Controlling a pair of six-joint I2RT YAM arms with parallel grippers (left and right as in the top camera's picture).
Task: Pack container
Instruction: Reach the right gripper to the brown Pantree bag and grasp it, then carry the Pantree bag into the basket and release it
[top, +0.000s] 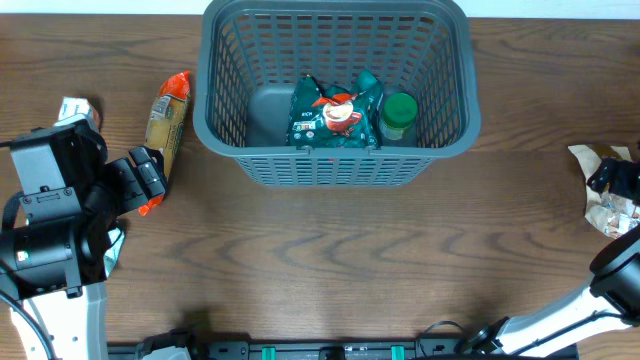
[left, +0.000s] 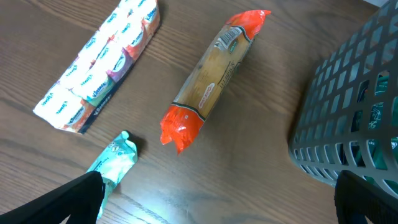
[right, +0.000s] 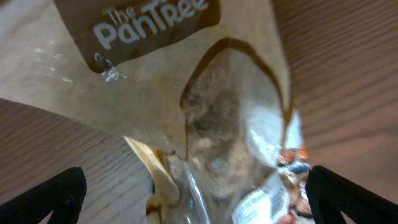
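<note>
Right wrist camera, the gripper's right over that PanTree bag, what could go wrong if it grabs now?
The right gripper is open astride the crinkled PanTree bag. It may pinch only loose film, so the bag could slip out mid-carry, or it may crush the contents. In the container, the green packets and green-lidded jar fill the right side; dropping the bag there might tip the jar.

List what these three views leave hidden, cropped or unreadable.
- Overhead: the tissue pack is mostly under the left arm.
- Overhead: the paper bag is cut by the right edge; its print is too small.
- Right wrist: the bag's contents are blurred behind its window.
- Left wrist: the container is cropped by the right edge; its lattice screens what it holds.
</note>
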